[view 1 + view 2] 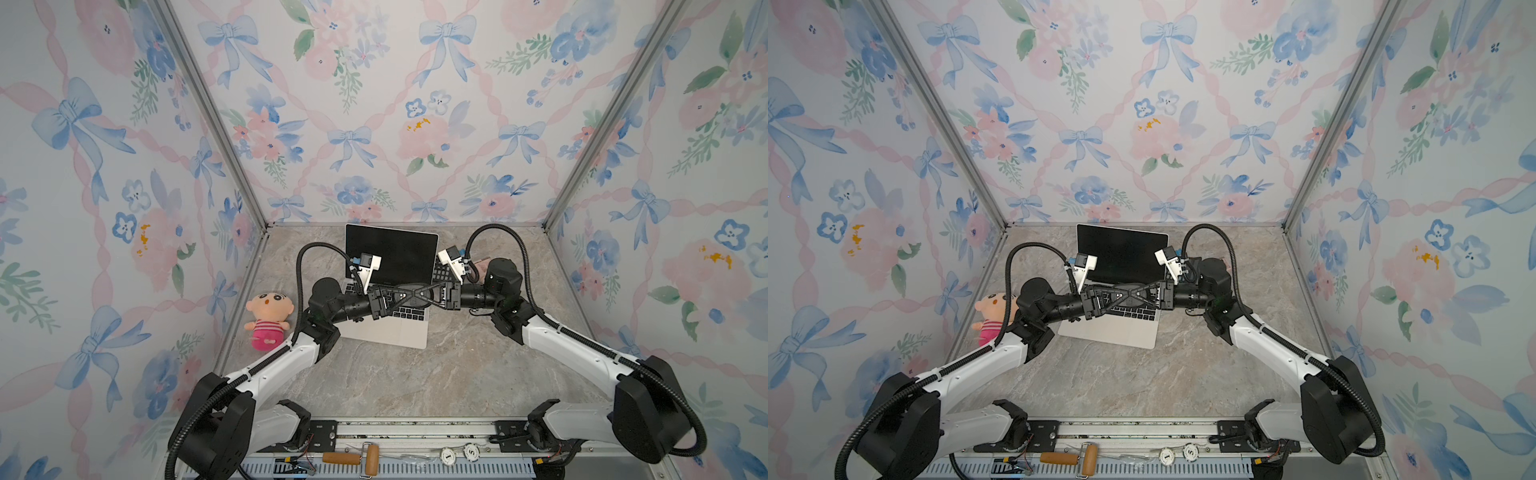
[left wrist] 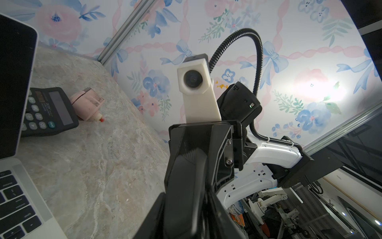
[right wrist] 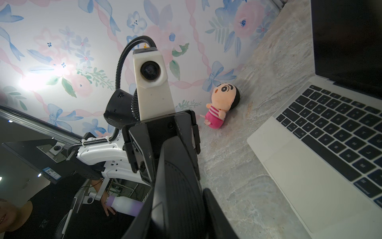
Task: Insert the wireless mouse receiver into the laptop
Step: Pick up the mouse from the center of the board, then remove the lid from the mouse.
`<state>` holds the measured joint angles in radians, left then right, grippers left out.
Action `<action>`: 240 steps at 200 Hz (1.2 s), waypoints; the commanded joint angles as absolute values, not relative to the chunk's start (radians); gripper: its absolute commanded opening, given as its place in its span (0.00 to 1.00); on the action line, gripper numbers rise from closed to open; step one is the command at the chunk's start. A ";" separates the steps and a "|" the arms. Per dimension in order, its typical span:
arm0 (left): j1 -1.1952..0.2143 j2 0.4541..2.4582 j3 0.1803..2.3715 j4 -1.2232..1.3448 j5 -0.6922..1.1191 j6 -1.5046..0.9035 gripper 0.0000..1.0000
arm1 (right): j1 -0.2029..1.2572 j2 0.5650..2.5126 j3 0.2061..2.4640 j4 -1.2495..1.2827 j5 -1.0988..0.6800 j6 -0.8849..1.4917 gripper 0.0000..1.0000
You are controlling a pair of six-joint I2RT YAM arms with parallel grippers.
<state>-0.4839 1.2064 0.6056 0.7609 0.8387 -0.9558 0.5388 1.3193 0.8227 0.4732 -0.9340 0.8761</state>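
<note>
Centrally, the laptop (image 1: 399,332) (image 1: 1113,332) stood open on the table (image 1: 415,382) near the back wall, with its screen dark and its trackpad towards the robot. Both arms met above the keyboard, pointing at each other.

- Right gripper (image 1: 426,294) (image 1: 1142,293): clamped on a black mouse (image 1: 409,287) (image 1: 1129,289), which hung clear of the keys. In the right wrist view the ribbed black body (image 3: 177,182) filled the space between the two jaws.
- Left gripper (image 1: 401,298) (image 1: 1117,298): overlapped the right gripper, so that the fingers formed a cross in both top views. In the left wrist view the same black body (image 2: 186,182) sat between its jaws. Whether the jaws pressed on it could not be told.
- Wireless mouse receiver: could not be made out in any view, and its position could not be told.

A plush doll (image 1: 268,318) (image 3: 222,103) lay on the table to the left of the laptop. To the right of the screen lay a black calculator (image 2: 47,111), with a pink object (image 2: 87,103) just beside it. The laptop deck (image 2: 12,163) (image 3: 310,186) appeared at the edge of both wrist views.
</note>
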 commanded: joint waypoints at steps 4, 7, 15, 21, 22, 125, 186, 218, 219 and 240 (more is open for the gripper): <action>-0.488 1.206 0.638 0.804 0.899 -0.978 0.34 | 0.540 1.342 0.851 0.506 -0.931 0.873 0.28; -0.489 1.206 0.638 0.804 0.900 -0.979 0.34 | 0.539 1.342 0.851 0.507 -0.930 0.873 0.28; -0.489 1.206 0.640 0.804 0.900 -0.980 0.30 | 0.536 1.345 0.847 0.508 -0.926 0.873 0.29; -0.488 1.204 0.640 0.804 0.898 -0.981 0.24 | 0.534 1.345 0.845 0.506 -0.923 0.874 0.32; -0.489 1.204 0.639 0.805 0.898 -0.981 0.23 | 0.533 1.345 0.845 0.506 -0.922 0.874 0.32; -0.500 1.267 0.578 0.655 0.725 -0.934 0.00 | 0.513 1.187 0.760 0.125 -0.646 0.599 0.89; -0.541 1.453 0.655 0.650 0.807 -0.906 0.00 | 0.584 1.274 0.778 -0.026 -0.604 0.472 0.68; -0.541 1.461 0.656 0.651 0.824 -0.902 0.00 | 0.553 1.287 0.779 0.000 -0.624 0.494 0.55; -0.541 1.460 0.656 0.651 0.825 -0.902 0.00 | 0.553 1.289 0.779 0.000 -0.625 0.493 0.55; -0.536 1.450 0.653 0.650 0.830 -0.904 0.00 | 0.537 1.299 0.777 -0.003 -0.647 0.495 0.54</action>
<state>-0.5354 1.4578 0.6304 0.6292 0.7982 -0.9264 0.5541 1.2835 0.7773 -0.0189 -0.5987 0.5003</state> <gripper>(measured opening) 0.238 0.542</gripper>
